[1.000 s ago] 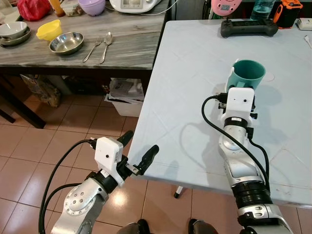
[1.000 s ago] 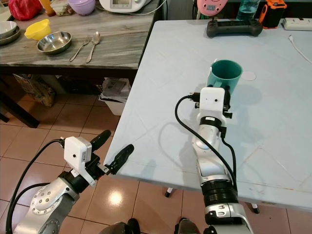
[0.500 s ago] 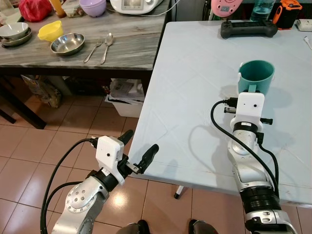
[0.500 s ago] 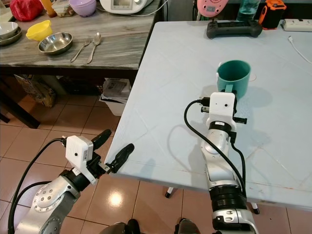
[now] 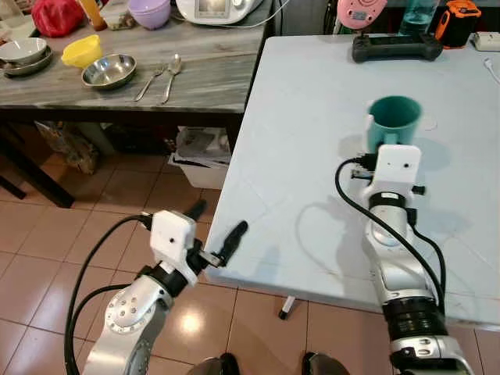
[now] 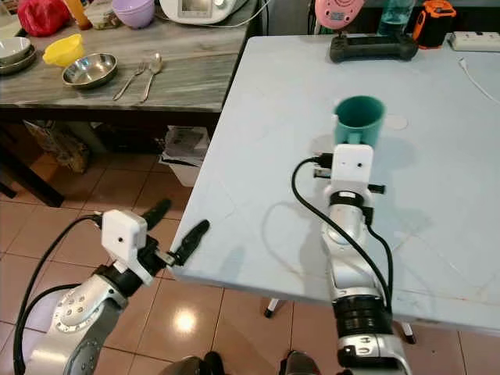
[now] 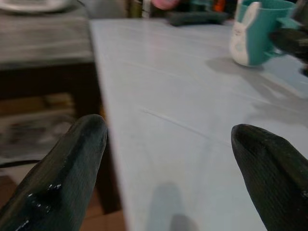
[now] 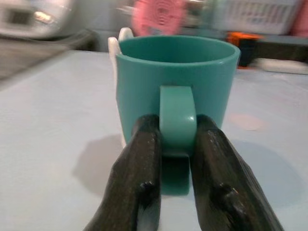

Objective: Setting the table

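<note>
A teal mug [image 5: 394, 116] with a white figure on its side stands upright on the pale blue table [image 5: 305, 117], right of the middle. My right gripper [image 8: 177, 129] is shut on the mug's handle [image 8: 177, 115], one black finger on each side. Whether the mug's base touches the table or hangs just above it I cannot tell. My left gripper [image 5: 216, 222] is open and holds nothing. It hovers at the table's near left edge, and in its wrist view the mug [image 7: 257, 31] stands far off.
A black controller [image 5: 391, 48] lies at the table's far edge. To the left a grey wooden side table [image 5: 211, 74] holds a steel bowl [image 5: 107, 69], a yellow bowl [image 5: 80, 49], a fork and a spoon [image 5: 158, 74]. The tables stand almost edge to edge.
My right gripper carried the mug a little to the right and then back to the left. The left gripper drifted slightly forward at the table's edge.
</note>
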Controlling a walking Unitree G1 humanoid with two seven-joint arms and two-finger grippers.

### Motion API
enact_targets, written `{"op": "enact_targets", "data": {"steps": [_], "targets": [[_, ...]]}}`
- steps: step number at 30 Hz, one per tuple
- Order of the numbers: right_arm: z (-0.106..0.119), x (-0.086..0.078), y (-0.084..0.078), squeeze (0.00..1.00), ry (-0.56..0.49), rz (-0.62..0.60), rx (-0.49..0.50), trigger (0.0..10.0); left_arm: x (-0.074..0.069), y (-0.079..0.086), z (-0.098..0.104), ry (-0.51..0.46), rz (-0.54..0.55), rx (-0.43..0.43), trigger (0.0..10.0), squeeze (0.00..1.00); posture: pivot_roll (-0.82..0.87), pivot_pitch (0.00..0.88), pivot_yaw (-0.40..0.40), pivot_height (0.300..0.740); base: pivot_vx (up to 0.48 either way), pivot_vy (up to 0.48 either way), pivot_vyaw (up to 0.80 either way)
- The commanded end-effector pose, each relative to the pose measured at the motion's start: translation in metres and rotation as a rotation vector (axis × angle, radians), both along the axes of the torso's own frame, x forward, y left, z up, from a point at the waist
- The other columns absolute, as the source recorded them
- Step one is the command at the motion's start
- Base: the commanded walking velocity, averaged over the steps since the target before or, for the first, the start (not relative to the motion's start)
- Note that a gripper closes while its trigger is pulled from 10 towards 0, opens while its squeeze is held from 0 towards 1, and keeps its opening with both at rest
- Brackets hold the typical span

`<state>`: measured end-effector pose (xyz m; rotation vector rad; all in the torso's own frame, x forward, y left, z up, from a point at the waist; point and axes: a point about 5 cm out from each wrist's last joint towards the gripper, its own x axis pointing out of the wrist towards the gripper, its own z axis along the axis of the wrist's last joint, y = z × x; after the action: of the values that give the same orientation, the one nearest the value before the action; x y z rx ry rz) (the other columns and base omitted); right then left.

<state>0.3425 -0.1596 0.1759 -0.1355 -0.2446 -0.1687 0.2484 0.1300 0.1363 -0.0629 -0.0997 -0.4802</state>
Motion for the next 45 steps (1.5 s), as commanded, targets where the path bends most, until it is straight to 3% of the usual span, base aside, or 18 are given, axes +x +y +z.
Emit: {"op": "enact_targets", "data": {"steps": [1,7,20,36,45], "targets": [[0.012,-0.004,0.014,0.0,-0.04,0.098,-0.004,10.0,0.004,0.013,-0.002,0.001,0.096,0.027,10.0,0.0,-0.07,0.145,0.105,0.74,0.0,0.0,0.0],[0.017,-0.017,0.027,0.0,-0.061,0.219,0.002,10.0,0.013,0.034,-0.003,0.008,0.288,0.013,10.0,0.0,-0.08,0.135,0.1,0.74,0.0,0.0,0.0],[0.014,-0.022,0.025,0.0,-0.013,0.247,0.01,10.0,0.022,0.041,-0.004,-0.008,0.379,0.019,10.0,0.0,-0.1,0.13,0.092,0.74,0.0,0.0,0.0],[0.014,-0.024,0.028,0.0,-0.003,0.273,0.014,10.0,0.026,0.038,-0.005,-0.019,0.379,0.015,10.0,0.0,-0.1,0.123,0.087,0.74,0.0,0.273,0.0],[0.004,-0.025,0.025,0.0,0.059,0.285,0.03,10.0,0.028,0.037,-0.004,-0.026,0.373,0.015,10.0,0.0,-0.11,0.123,0.091,0.74,0.0,0.4,0.0]]}}
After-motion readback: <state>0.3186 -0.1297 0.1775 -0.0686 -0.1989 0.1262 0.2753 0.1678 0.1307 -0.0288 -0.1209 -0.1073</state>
